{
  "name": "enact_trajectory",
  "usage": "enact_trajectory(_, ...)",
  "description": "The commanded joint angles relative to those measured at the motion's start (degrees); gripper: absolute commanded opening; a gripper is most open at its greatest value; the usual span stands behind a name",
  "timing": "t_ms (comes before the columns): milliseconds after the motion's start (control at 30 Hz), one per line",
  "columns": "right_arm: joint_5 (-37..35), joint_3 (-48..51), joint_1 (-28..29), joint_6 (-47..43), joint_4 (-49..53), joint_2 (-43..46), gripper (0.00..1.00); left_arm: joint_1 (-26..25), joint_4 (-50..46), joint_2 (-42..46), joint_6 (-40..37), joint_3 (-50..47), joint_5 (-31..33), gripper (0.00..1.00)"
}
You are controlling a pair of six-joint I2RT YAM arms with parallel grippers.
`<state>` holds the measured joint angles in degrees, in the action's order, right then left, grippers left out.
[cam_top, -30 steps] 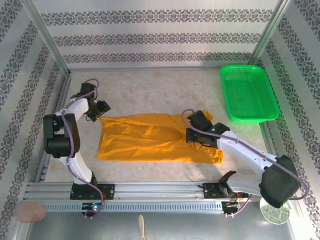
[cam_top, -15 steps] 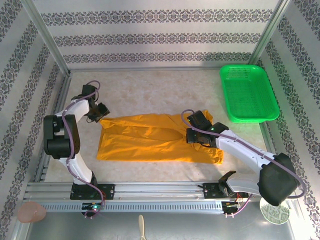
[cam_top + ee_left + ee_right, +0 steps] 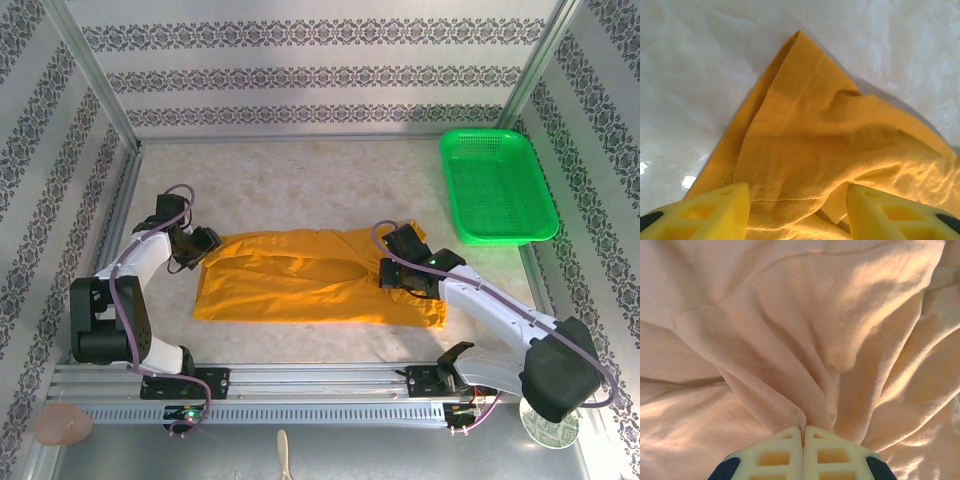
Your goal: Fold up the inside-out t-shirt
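Observation:
The inside-out t-shirt (image 3: 310,280) lies spread across the middle of the table, mustard-orange and wrinkled. My left gripper (image 3: 204,241) is at its far left corner. In the left wrist view the yellow fingers (image 3: 715,210) stand open, apart on either side of the stitched hem of the t-shirt (image 3: 815,135), which lies loose between them. My right gripper (image 3: 393,273) rests on the shirt's right part. In the right wrist view my right gripper (image 3: 802,432) is shut, pinching a raised fold of the t-shirt (image 3: 815,315).
A green plastic basket (image 3: 497,185) stands at the back right of the table. Patterned walls close the back and both sides. The metal rail (image 3: 310,385) with both arm bases runs along the near edge.
The left arm has swung toward the near side and its gripper is now over the shirt's far left corner. The right gripper stays shut on its fold, shifted slightly right.

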<state>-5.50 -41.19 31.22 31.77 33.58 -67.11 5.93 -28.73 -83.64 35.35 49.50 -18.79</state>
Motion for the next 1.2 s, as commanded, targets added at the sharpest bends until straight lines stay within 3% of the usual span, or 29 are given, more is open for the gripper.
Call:
enact_trajectory(0,0.3,0.4,-0.5,1.0,-0.7,-0.9,0.0,-1.1,-0.1,0.6,0.7,-0.7,1.6,0.6)
enact_trajectory(367,0.3,0.0,-0.6,1.0,-1.3,-2.0,0.0,-3.3,0.2,6.2,5.8,-5.5,4.8,0.65)
enact_trajectory(733,-0.1,-0.2,-0.6,0.8,-1.5,-1.8,0.0,-4.4,3.8,2.8,7.3,-6.9,4.4,0.57)
enact_trajectory(900,-0.2,0.1,-0.6,0.9,-1.5,-1.5,0.0,-4.4,4.5,0.3,6.8,-5.4,6.3,0.46)
enact_trajectory(1167,-0.5,0.2,-1.3,0.8,-1.1,-0.9,0.0,-4.4,1.4,-5.4,2.9,4.0,9.3,0.02)
